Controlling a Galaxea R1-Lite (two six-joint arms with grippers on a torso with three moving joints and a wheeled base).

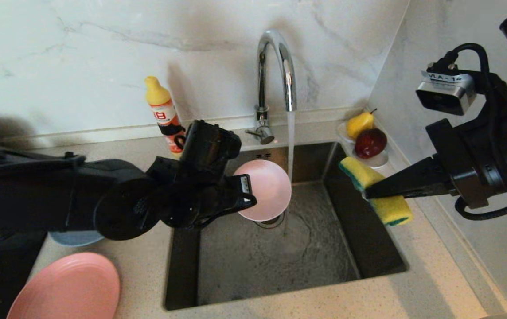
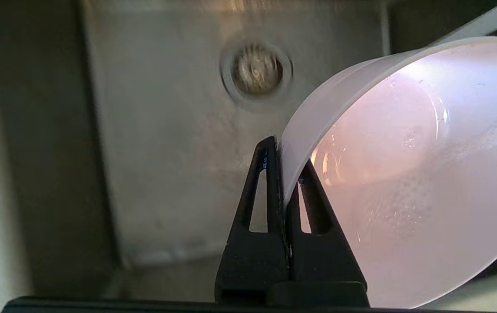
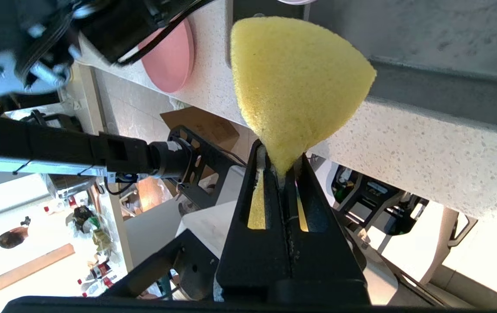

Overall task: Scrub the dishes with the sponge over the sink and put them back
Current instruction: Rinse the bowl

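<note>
Two black robot arms work over a square stainless-steel sink (image 1: 368,248) set into a speckled stone counter (image 1: 430,283). We see our left gripper (image 2: 284,150) reaching in from the sink's left edge, its jaws clenched on the rim of a small pale pink dish (image 1: 266,188). That dish is held tilted on edge above the basin, near the back, just beside a thin stream of water (image 1: 290,141) falling from the chrome gooseneck tap (image 1: 275,66). In the left wrist view the dish's inner face shows wet droplets, and the round drain strainer (image 2: 256,71) lies beyond it on the sink floor.

Our right gripper (image 3: 279,167) hovers over the sink's right edge, jaws pinched tight on a yellow sponge (image 1: 375,190) with a thin green scouring layer. The sponge is squeezed and bent in the grip, held in the air and apart from the dish.

On the counter at the front left corner rests a large salmon-pink plate (image 1: 69,288). Behind it, partly hidden under our left arm, a grey-blue plate (image 1: 76,238) peeks out. Against the marble back wall, left of the tap, stands a dish-soap bottle (image 1: 162,110) with a yellow cap and orange label. At the back right corner, a small white dish (image 1: 375,159) holds a yellow pear (image 1: 360,124) and a dark red fruit (image 1: 371,142).
</note>
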